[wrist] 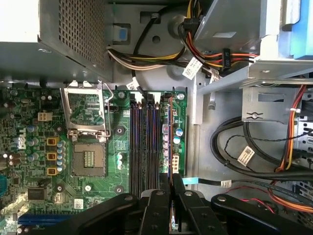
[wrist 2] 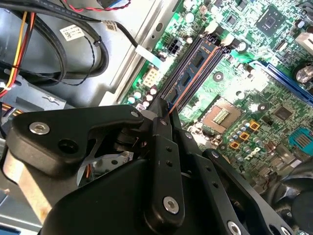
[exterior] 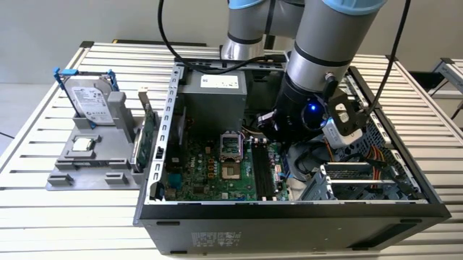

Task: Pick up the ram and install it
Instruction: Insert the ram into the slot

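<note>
The ram [wrist: 169, 142] is a thin stick seen edge-on, a narrow orange line running out from my fingertips. It hangs over the motherboard, in line with the dark memory slots [wrist: 144, 142] and toward their outer side. In the second wrist view the ram [wrist 2: 191, 68] shows small chips on its side and lies along the slots [wrist 2: 208, 66]. My gripper [wrist: 171, 193] [wrist 2: 164, 117] is shut on the middle of the stick. In the exterior view the arm's wrist [exterior: 304, 116] reaches down into the open computer case, above the slots [exterior: 262, 173]. Whether the stick touches a slot I cannot tell.
The processor socket [wrist: 88, 147] lies beside the slots, the power supply [exterior: 217, 103] behind it. Cable bundles [wrist: 254, 152] and a drive cage [exterior: 361, 179] crowd the other side. Outside the case, a grey holder [exterior: 62, 176] carries a hard drive [exterior: 94, 103], a processor chip [exterior: 83, 143] and a green card [exterior: 148, 130].
</note>
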`<state>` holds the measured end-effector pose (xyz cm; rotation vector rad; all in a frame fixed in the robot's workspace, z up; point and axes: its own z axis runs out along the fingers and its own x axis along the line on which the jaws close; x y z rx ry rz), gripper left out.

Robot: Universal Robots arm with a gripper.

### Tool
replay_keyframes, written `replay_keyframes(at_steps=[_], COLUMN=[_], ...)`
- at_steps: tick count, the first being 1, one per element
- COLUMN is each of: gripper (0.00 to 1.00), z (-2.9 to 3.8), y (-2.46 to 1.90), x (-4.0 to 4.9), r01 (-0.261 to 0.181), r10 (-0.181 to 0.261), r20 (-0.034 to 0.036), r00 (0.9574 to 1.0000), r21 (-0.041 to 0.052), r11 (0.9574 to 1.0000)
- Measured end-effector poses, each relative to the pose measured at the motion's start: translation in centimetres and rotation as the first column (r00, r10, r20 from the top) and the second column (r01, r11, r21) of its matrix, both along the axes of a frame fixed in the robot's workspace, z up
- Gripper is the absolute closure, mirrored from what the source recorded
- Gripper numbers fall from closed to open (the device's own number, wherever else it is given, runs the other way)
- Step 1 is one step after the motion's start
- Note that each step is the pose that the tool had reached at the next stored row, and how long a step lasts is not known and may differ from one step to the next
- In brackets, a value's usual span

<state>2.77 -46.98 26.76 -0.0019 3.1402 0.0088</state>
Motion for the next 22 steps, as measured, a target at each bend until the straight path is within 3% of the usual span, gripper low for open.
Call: replay_keyframes(at_steps=[4,15,22], gripper=[1.00,1.00,1.00], z=[-0.08,-1.43,-1.94], y=[0.01,0.00,0.00], x=[0.00,0.00,-0.02], r01=[0.000,0.000,0.000], r10=[0.000,0.000,0.000], r20=[0.0000,-0.0001,-0.0006], r00=[1.0000,1.0000,1.0000], r21=[0.0006,0.0002,0.0000], r11=[1.0000,1.0000,1.0000])
